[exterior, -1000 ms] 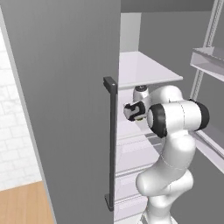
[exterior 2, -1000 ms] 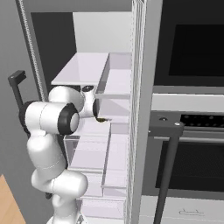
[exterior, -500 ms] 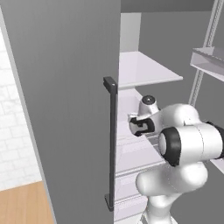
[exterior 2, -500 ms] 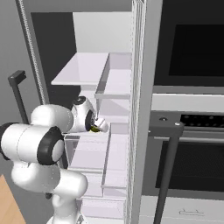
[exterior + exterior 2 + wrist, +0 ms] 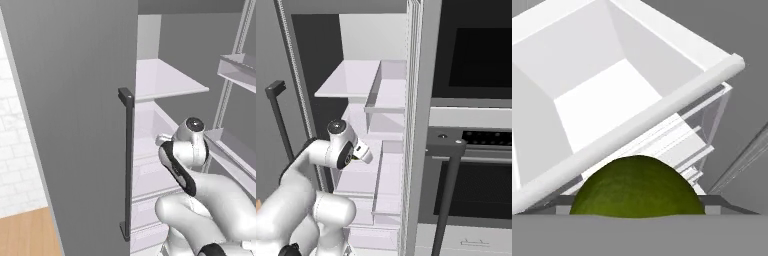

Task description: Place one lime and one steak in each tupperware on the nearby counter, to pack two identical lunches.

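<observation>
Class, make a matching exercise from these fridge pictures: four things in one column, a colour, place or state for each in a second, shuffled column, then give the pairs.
Things:
1. lime
2. left fridge door handle
3. white bin
4. right fridge door handle

Descriptions:
A. tall dark bar on the left grey door
B. green, at the gripper
C. open and empty inside
D. dark bar on the right of the fridge

Pairs: 1-B, 2-A, 3-C, 4-D

The arm [image 5: 210, 200] is glossy white, built of thick rounded segments that swell into bulbous joints. A curved black band [image 5: 176, 168] runs along the seam of one segment, and a round grey cap [image 5: 194, 124] sits on top of the wrist joint. From the right base view a dark round disc [image 5: 348, 157] marks the side of the wrist, next to a short white block-shaped hand [image 5: 361, 150].
</observation>
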